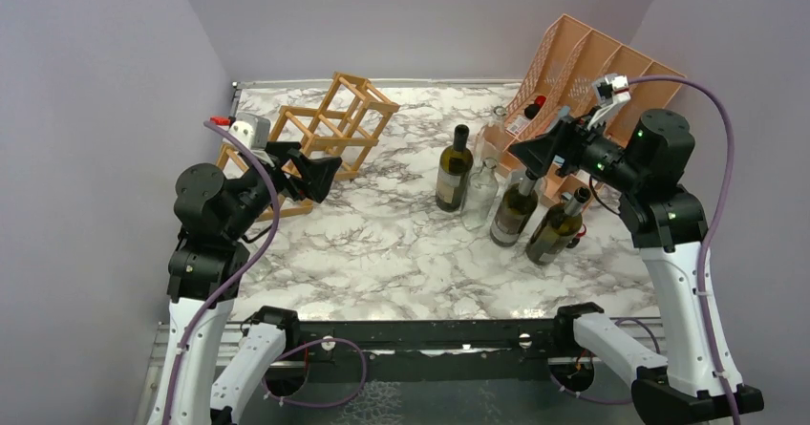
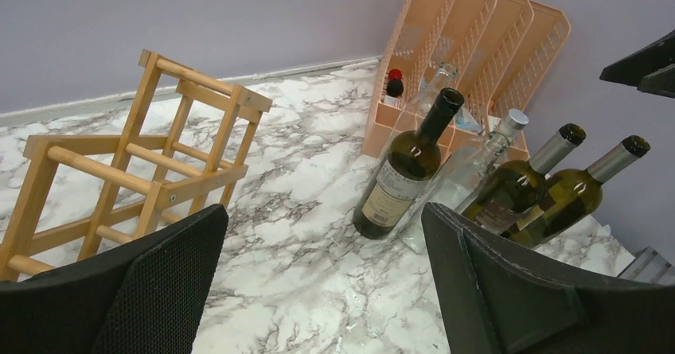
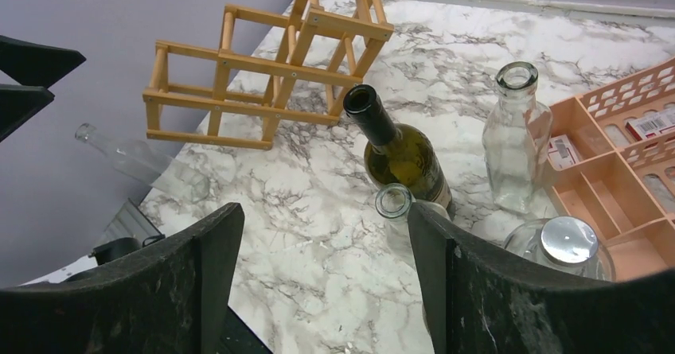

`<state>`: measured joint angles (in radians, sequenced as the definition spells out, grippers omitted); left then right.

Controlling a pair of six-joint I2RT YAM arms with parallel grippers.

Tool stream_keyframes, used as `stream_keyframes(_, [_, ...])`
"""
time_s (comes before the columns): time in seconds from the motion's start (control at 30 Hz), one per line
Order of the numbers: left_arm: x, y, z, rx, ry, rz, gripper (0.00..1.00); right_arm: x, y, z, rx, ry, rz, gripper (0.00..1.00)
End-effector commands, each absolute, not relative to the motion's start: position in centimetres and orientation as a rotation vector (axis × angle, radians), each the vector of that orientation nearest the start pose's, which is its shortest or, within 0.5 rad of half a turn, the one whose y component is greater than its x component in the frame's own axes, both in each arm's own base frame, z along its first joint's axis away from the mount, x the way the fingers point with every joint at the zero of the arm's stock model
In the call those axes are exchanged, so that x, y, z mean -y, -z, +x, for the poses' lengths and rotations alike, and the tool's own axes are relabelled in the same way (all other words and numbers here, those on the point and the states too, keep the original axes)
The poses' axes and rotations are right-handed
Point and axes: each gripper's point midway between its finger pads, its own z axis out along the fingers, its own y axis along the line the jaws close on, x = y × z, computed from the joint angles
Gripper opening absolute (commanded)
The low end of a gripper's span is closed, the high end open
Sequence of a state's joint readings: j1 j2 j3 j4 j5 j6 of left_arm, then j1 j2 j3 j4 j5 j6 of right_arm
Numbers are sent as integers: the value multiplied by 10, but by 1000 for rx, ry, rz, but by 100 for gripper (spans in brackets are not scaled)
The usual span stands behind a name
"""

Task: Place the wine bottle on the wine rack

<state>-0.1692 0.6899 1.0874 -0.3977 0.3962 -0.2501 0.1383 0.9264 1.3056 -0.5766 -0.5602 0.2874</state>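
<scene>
The tan wooden wine rack (image 1: pixel 330 124) stands at the table's back left; it also shows in the left wrist view (image 2: pixel 135 163) and the right wrist view (image 3: pixel 271 68). A dark green wine bottle (image 1: pixel 455 167) with a black neck stands upright mid-table, seen from the left wrist (image 2: pixel 402 171) and the right wrist (image 3: pixel 398 151). Two green bottles with silver caps (image 1: pixel 516 207) (image 1: pixel 557 226) stand to its right. My left gripper (image 1: pixel 320 172) is open and empty, just in front of the rack. My right gripper (image 1: pixel 528 150) is open and empty, above the bottles.
A peach slotted organizer (image 1: pixel 583 72) leans at the back right, holding small bottles. A clear glass bottle (image 1: pixel 480 191) stands beside the dark bottle. In the right wrist view, a taller clear bottle (image 3: pixel 516 135) and a jar with a silver lid (image 3: pixel 563 243) stand near the organizer.
</scene>
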Motion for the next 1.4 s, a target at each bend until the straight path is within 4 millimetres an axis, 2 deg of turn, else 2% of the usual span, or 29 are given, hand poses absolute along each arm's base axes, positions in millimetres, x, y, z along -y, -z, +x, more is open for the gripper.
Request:
stream_keyframes(0.0, [118,-421,224,-1497,641,277,99,-147,-395,257,-1749,-829,-331,79])
stream_keyframes(0.23, [120,-428,221,-1479,644,296,99,-160,-401,260,-1705,-890,-440,80])
stream_keyframes(0.57, [121,-426,233,-1502,638,298,99,-163,-402,285,-1712,-842,-461,79])
stream_keyframes(0.67, [121,-422,238,-1519,639,287,99,-172,-393,297,-1750,-792,-466,77])
stream_keyframes(0.8, [121,-417,244,-1535,638,279,99,-206,-371,314,-1832,-651,-502,76])
stream_keyframes(0.9, [121,-414,248,-1545,635,274,99,-221,-354,330,-1888,-533,-469,73])
stream_keyframes(1.03, [122,-410,251,-1556,638,271,99,-215,-340,352,-1929,-380,-370,72])
stream_keyframes(1.13, [122,-406,252,-1562,638,269,99,-221,-335,357,-1927,-358,-377,72])
stream_keyframes(1.37, [124,-400,257,-1576,654,262,99,-232,-300,365,-2003,-319,-419,69])
